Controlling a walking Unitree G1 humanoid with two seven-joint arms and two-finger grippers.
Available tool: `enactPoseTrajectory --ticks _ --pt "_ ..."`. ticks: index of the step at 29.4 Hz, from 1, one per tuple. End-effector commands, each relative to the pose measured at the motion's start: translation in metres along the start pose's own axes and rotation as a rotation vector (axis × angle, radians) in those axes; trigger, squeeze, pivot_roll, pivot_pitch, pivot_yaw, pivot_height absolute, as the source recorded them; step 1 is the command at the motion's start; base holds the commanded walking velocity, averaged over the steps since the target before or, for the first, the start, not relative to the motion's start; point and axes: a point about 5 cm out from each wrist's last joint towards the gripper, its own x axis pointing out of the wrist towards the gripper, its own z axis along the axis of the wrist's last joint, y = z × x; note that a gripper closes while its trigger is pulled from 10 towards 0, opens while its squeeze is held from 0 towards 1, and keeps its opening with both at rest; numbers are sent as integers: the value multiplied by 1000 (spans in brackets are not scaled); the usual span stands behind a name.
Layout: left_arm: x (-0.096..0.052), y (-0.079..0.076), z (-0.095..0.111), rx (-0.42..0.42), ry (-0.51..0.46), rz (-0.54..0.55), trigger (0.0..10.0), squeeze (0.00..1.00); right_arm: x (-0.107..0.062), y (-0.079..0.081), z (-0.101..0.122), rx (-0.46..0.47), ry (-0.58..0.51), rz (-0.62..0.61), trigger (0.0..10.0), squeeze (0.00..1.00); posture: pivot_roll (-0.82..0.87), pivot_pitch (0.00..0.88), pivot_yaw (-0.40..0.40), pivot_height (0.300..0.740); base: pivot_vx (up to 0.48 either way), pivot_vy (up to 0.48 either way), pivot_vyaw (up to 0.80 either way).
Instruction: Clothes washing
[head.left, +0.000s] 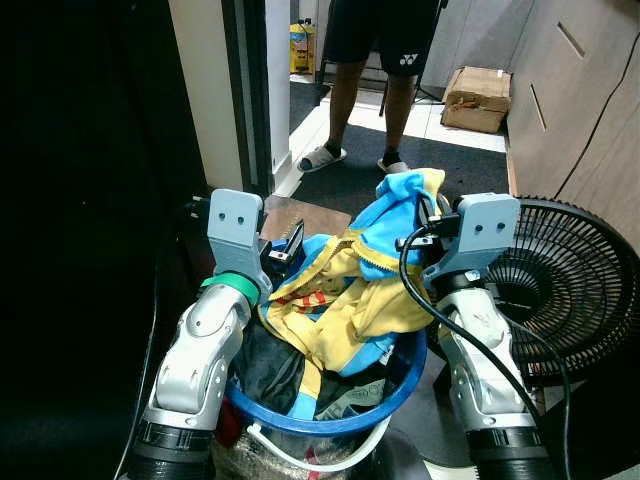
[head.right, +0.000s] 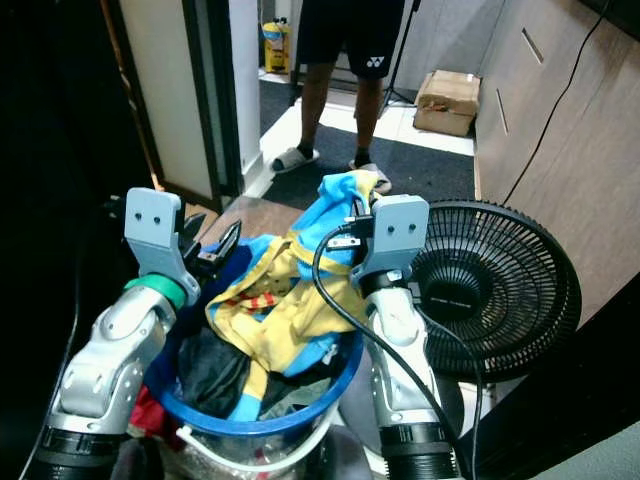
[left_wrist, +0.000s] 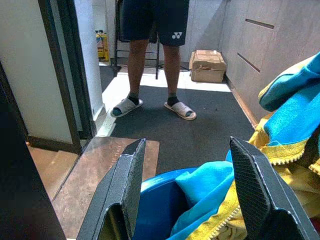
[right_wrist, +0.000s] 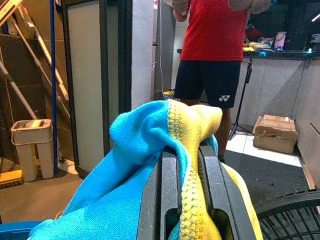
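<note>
a blue basket (head.left: 400, 385) heaped with clothes is sitting in the lower middle of the frame between the two silver arms, and a yellow and blue garment (head.left: 355, 285) is lying on top of the heap. the right claw (right_wrist: 182, 167) is pinching a fold of that garment between nearly closed fingers and holding it raised above the basket rim, toward the upper middle of the frame. the left claw (left_wrist: 187, 187) is hovering just over the far left rim of the basket with its fingers spread wide and gripping nothing. a black fan (head.left: 565, 280) is standing at the right edge, close beside the right arm, and a person (head.left: 375, 60) in dark shorts and sandals is standing on the dark mat at the top of the frame, with a cardboard box (head.left: 480, 98) near them at the upper right. the step in hand looks like lifting one garment out of the load for washing. the next move probably calls for raising the cloth until it is hanging free of the heap, with the left claw ready to catch a trailing part, then carrying it to a washer that is out of sight here.
</note>
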Motion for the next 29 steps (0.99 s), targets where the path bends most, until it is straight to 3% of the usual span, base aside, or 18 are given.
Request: enactPoseTrajectory --ticks 1,29 --pt "-1 1 -4 7 18 5 10000 0 0 -1 -1 3 9 -15 10000 0 87 1 8 555 0 0 0" --pt "2 1 -4 7 16 11 10000 0 2 -3 -2 -13 22 -31 10000 0 76 0 1 630 0 0 0"
